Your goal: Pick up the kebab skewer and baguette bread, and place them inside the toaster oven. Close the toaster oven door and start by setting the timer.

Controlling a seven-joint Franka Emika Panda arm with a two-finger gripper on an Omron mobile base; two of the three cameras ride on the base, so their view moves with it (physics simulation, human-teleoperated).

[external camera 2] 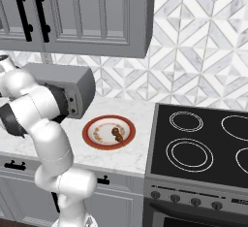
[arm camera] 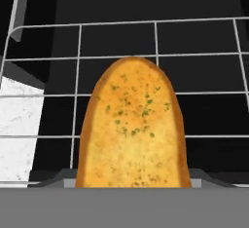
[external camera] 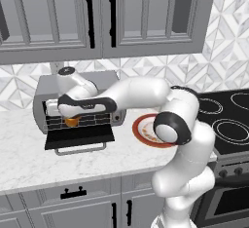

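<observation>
The baguette bread, golden and flecked with herbs, stands between my fingertips, and my gripper is shut on it. It hangs over the wire rack in the black interior of the toaster oven. From the left base view, my gripper reaches into the oven mouth with the baguette bread showing orange beneath it. The toaster oven door lies folded down flat. The kebab skewer rests on the red-rimmed plate, to the right of the toaster oven.
A black stove top borders the counter on the right. Grey wall cabinets hang above the oven. The marble counter runs left and in front of the open door, whose bar handle juts toward the counter edge.
</observation>
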